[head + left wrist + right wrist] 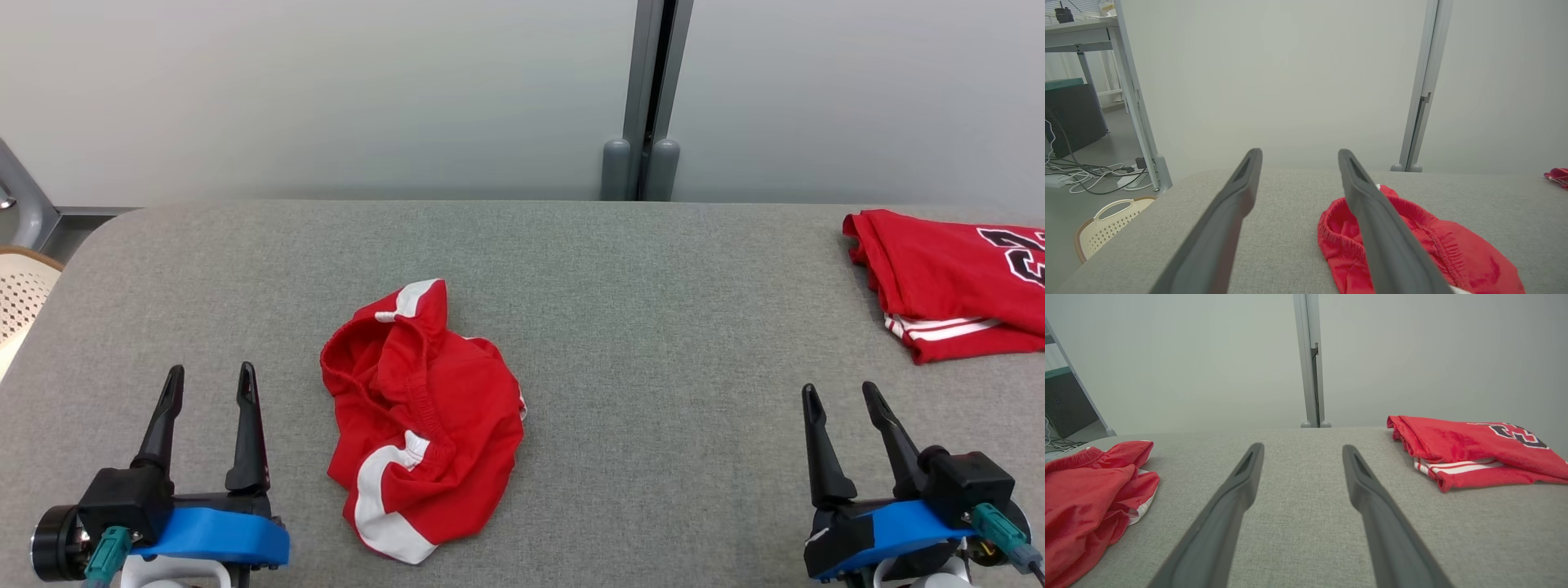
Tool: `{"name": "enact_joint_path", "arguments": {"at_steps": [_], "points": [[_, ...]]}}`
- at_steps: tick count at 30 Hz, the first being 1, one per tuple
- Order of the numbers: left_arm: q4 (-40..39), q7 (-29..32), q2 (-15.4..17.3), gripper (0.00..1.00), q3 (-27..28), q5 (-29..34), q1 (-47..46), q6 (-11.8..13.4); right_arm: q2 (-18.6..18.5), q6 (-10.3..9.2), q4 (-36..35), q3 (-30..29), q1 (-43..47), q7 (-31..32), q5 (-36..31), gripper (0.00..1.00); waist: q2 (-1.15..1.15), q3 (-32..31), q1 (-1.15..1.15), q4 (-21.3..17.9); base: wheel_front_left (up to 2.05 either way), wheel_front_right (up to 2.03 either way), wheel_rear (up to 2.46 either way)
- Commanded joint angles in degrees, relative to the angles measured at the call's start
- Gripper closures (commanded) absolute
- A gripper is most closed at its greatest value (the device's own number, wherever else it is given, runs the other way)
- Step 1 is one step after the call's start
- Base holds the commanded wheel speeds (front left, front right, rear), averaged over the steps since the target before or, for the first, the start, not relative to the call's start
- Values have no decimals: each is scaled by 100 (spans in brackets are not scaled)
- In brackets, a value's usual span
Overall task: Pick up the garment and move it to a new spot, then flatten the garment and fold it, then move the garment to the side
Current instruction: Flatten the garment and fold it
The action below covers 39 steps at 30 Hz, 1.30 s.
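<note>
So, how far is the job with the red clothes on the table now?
Done: a folded red jersey lies at the far right of the table. In hand: nothing; the left gripper and right gripper stand open and empty. Still to do: the red shorts lie crumpled mid-table, so flattening, folding and moving aside remain.

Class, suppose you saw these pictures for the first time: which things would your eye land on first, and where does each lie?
A crumpled red pair of shorts with white trim lies left of centre on the grey fabric-covered table. A folded red jersey with white stripes and dark numerals sits at the table's far right. The black-fingered left gripper and right gripper rest open and empty at the near left and near right.
</note>
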Motion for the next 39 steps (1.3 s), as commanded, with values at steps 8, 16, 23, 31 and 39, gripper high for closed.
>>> {"name": "enact_joint_path", "arguments": {"at_steps": [8, 16, 23, 31, 39], "points": [[86, -23, -147, 0, 164, 199, -57, -175, -8, 1, 72, 315, -229, 46, -120, 0, 0, 67, 0, 44, 0, 0, 0], [154, -23, -273, 0, 172, 304, -218, -298, -8, 1, 404, 1128, -819, 117, -93, 0, 0, 221, 0, 229, 0, 0, 0], [201, -23, -424, 0, 138, 375, -377, -390, -12, 1, 1377, 1858, -1565, 166, -162, 0, 0, 399, 0, 521, 0, 0, 0], [257, -23, -529, 0, 152, 394, -542, -469, -23, 1, 2800, 2483, -2262, 39, -227, 0, 0, 610, 0, 794, 0, 0, 0], [304, -23, -634, 0, 73, 436, -714, -509, -13, 1, 3649, 3288, -2792, -71, 111, 0, 0, 816, 0, 982, 0, 0, 0]]}}
